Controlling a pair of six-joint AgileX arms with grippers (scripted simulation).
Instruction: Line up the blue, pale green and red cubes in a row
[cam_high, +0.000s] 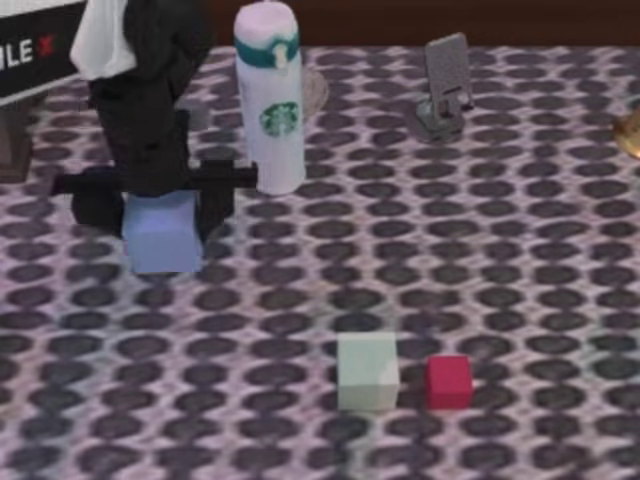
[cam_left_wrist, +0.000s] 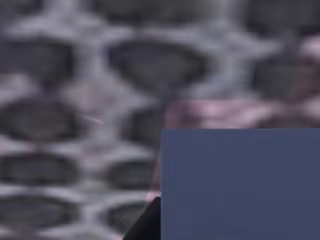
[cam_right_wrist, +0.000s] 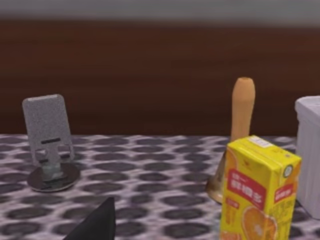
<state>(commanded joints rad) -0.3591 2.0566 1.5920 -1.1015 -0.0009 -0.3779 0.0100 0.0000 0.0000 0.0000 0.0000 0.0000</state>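
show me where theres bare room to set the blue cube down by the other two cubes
Bare cloth lies left of the pale green cube, running out to the table's left edge, and right of the red cube. It is crowded farther back, where the left end effector straddles the blue cube beside the tumbler.

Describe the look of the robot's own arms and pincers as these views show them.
In the top view the left arm is a matte black column with a white section nearer its base. Its left pincer is black too: a flat crossbar with two blocky fingers. No cables show, but the white section bears lettering. The right pincer appears only as a plain black wedge in the right wrist view.
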